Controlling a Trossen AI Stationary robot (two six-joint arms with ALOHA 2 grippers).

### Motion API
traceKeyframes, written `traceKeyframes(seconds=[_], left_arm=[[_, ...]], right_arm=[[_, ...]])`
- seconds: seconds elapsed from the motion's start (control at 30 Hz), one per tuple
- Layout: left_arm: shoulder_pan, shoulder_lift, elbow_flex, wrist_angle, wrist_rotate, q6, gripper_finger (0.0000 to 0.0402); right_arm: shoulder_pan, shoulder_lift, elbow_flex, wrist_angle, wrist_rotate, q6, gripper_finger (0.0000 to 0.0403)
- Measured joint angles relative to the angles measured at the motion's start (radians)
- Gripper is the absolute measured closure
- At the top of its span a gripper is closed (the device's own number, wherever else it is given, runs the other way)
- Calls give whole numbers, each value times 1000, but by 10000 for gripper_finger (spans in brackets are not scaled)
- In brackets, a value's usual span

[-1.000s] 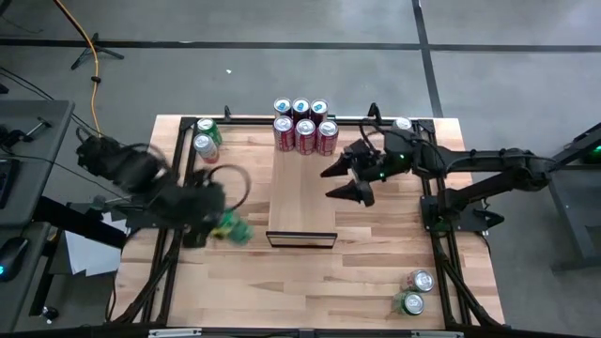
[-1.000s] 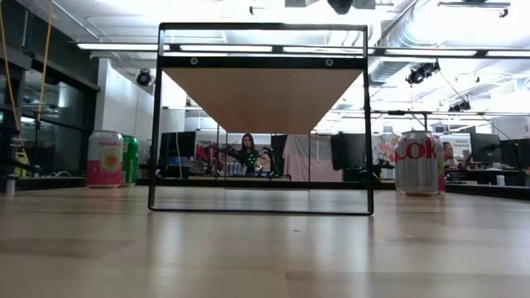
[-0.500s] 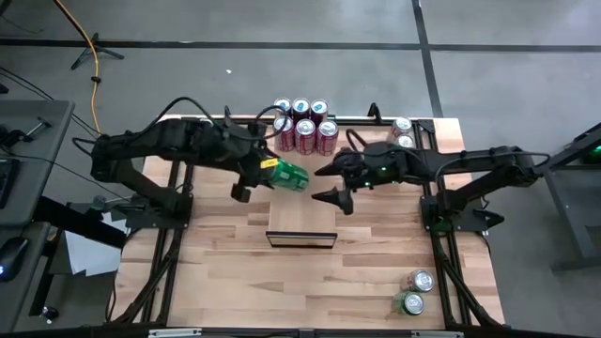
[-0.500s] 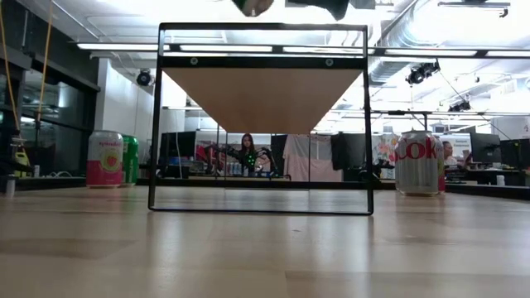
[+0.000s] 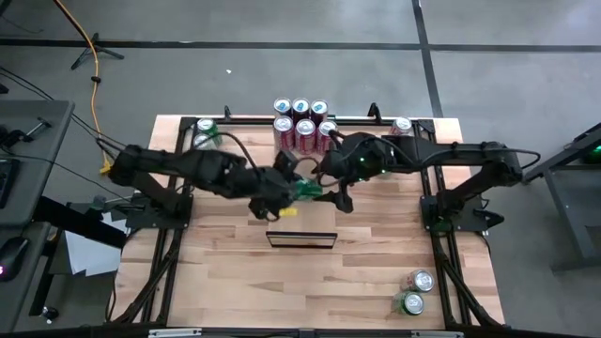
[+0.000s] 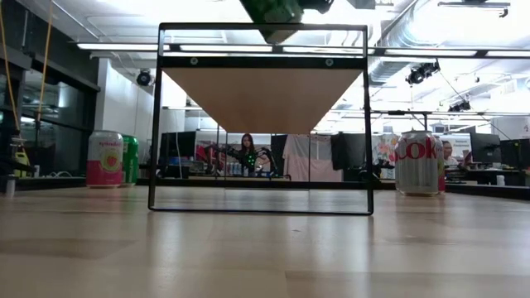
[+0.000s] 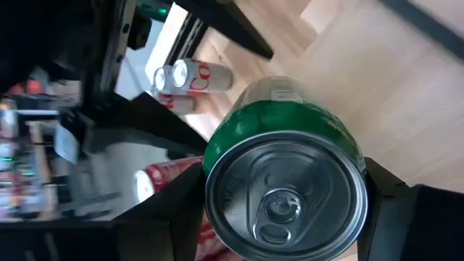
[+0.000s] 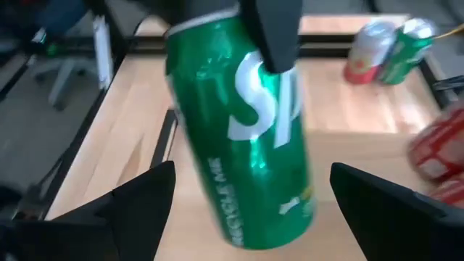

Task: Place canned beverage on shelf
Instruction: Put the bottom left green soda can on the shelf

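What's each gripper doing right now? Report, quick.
Left gripper: closed on the green can, held above the shelf.
Right gripper: open, empty, fingers on either side of the can, not touching.

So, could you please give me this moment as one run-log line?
left gripper: shut on green can | over shelf | right gripper: open, facing can | not yet placed

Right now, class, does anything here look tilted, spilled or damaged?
Only the green can stands out: the left gripper holds it tilted in mid-air above the shelf, while the red cans stand upright. The right gripper waits open beside it. Nothing looks spilled or damaged.
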Motion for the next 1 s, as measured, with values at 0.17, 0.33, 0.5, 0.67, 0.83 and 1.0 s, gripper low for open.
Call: traceKeyframes(seconds=[0.17,0.33,0.5,0.67,0.83,1.0], left_arm=[[-37,44,0,55,-113,81,212],[-47,50,-1,93,-126,77,210],[-26,50,-1,97,-122,-19,206],[2,50,0,73,-115,-114,204],[35,48,0,70,-118,-204,203],[69,45,0,65,-80,-273,204]], right_arm=[[-10,32,7,-32,-53,-71,49],[-10,50,7,-25,-61,-97,50],[-10,56,7,-38,-31,-85,60],[-7,57,6,-24,9,-84,74],[-8,57,6,-12,90,-139,74],[-5,57,6,12,223,-198,73]])
